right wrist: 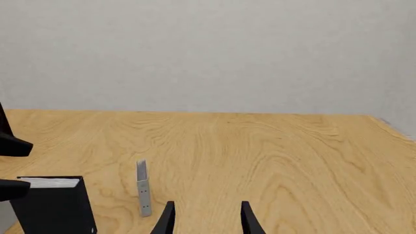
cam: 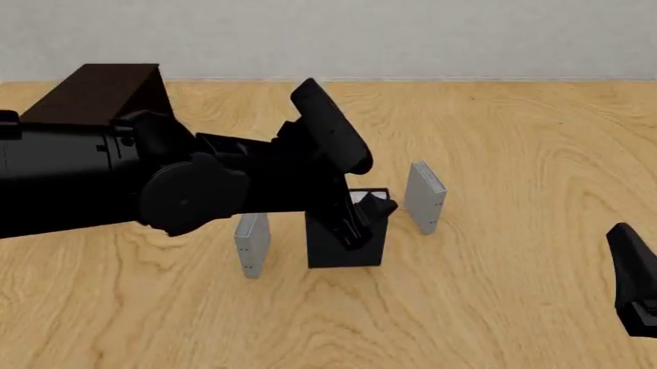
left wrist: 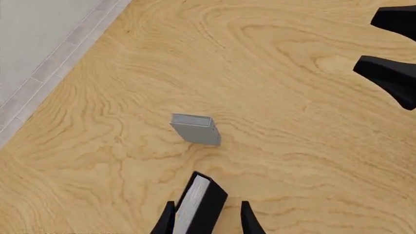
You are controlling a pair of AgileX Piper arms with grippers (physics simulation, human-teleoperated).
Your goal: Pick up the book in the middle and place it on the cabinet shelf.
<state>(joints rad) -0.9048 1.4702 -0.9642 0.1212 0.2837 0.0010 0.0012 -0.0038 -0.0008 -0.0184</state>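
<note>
Book (cam: 347,247) upright on the counter (cam: 493,307), centre of the front view, white page edges showing at the top. Flanked by one grey book (cam: 251,244) just to its left and the other grey book (cam: 425,196) further right and a little higher in the frame. All three on end in a row, probably so that a tool can drop over the top of any one without touching the next.

Left tool (cam: 361,219) down over the thick book from above. In the left wrist view, left tool (left wrist: 208,205) astride the book (left wrist: 198,207): one finger close against a cover, the other with a sliver of wood visible between it and the book. Jaws apart, then, and not yet clamped by the look of it. Judged a pre-grasp, set across the thickness so the covers take the squeeze.

Left arm stretched in from the left edge of the front view, wrist bent steeply downward, fingers near vertical.

Cabinet (cam: 98,94) at upper left, well apart from the books, partly hidden behind the arm. Shelf recess not visible from here.

Right tool (cam: 635,278) parked at lower right, well clear. In its own view, right tool (right wrist: 206,208) with jaws apart and nothing between them, aimed across the counter toward the far wall (right wrist: 208,53).
</note>
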